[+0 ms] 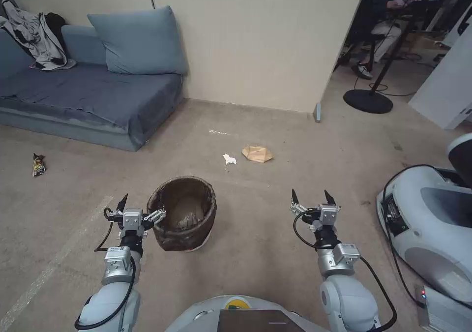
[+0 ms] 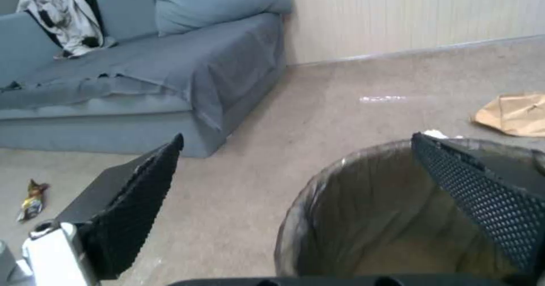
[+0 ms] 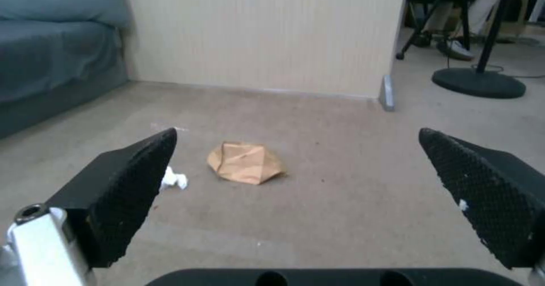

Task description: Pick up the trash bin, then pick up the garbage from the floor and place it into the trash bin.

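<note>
- Both grippers hang low over the carpet, spread wide, holding nothing: left gripper (image 1: 141,210) is above the left side of the trash bin (image 1: 183,213) (no finger inside the bag), right gripper (image 1: 312,197) well apart to its right.
- Open floor lies all around the bin.
- Three bits of garbage beyond: white scrap (image 1: 229,159), tan paper (image 1: 257,153), one wrapper (image 1: 38,164) far left by the sofa (image 1: 88,96).
</note>
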Available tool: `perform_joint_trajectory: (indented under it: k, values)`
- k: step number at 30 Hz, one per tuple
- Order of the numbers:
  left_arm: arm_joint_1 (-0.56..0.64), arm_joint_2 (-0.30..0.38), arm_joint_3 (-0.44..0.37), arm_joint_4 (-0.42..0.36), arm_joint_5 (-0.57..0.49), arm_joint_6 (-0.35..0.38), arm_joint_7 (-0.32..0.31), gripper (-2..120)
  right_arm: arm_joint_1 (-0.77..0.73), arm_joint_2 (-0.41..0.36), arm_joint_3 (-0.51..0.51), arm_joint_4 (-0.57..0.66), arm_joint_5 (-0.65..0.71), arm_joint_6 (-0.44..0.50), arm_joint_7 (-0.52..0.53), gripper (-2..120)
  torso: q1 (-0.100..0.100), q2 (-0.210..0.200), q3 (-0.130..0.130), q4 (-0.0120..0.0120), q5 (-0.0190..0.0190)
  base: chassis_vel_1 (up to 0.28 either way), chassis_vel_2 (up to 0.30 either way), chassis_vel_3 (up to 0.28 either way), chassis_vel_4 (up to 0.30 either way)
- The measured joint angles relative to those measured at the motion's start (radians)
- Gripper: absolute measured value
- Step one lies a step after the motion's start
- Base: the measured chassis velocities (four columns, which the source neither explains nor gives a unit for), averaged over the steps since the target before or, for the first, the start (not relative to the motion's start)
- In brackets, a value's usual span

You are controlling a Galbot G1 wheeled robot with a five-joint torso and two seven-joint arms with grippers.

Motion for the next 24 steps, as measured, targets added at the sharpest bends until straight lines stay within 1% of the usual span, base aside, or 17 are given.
perform_joint_trajectory:
  k: [7,10,11,12,15,16,20,21,22,24]
  values:
    - [0.0,0.0,0.0,-0.007,-0.011,0.019,0.0,100,0.003,0.0,-0.004,-0.002,0.004,0.007,0.002,100,0.0,0.0,0.0,0.0001,0.0001,-0.075,0.082,0.084,-0.081]
    - [0.003,0.001,-0.001,-0.018,-0.027,0.06,0.0,100,0.005,0.0,-0.005,-0.002,0.004,0.007,0.005,100,0.0,0.0,0.0,0.0001,0.0,-0.006,0.018,0.013,-0.01]
    - [0.005,0.0,-0.002,-0.029,-0.034,0.088,0.0,100,0.006,-0.001,-0.005,-0.002,0.003,0.006,0.006,100,0.0,0.0,0.0,0.0001,0.0,0.0,0.0,0.0,0.0]
    - [0.005,0.0,-0.002,-0.029,-0.034,0.088,0.0,100,0.006,-0.001,-0.005,-0.002,0.003,0.006,0.006,100,0.0,0.0,0.0,0.0001,0.0,0.0,0.0,0.0,0.0]
    - [0.009,0.0,-0.003,-0.056,-0.052,0.166,0.0,100,0.008,-0.002,-0.005,-0.002,0.003,0.005,0.008,100,0.0,0.0,0.0,0.0,0.0,0.0,0.0,0.0,0.0]
    - [0.009,0.0,-0.003,-0.056,-0.052,0.166,0.0,100,0.008,-0.002,-0.005,-0.002,0.003,0.005,0.008,100,0.0,0.0,0.0,0.0,0.0,0.0,0.0,0.0,0.0]
    - [-0.014,0.001,-0.006,-0.087,-0.099,0.301,-0.002,100,0.011,-0.003,-0.006,-0.011,0.004,0.006,0.009,100,0.0,0.0,0.0,0.0,0.0001,0.0,0.0,0.0,0.0]
    - [-0.014,0.001,-0.006,-0.087,-0.099,0.301,-0.002,100,0.011,-0.003,-0.006,-0.011,0.004,0.006,0.009,100,0.0,0.0,0.0,0.0,0.0001,0.0,0.0,0.0,0.0]
    - [-0.026,0.003,-0.011,-0.093,-0.111,0.357,-0.002,100,0.011,-0.003,-0.006,-0.013,0.005,0.006,0.01,100,0.0,0.0,0.0,0.0,0.0001,0.0,0.0,0.0,0.0]
    - [-0.056,0.008,-0.018,-0.095,-0.13,0.437,-0.001,100,0.011,-0.003,-0.007,-0.015,0.006,0.007,0.011,100,0.0,0.0,0.0,0.0001,0.0,0.0,0.0,0.0,0.0]
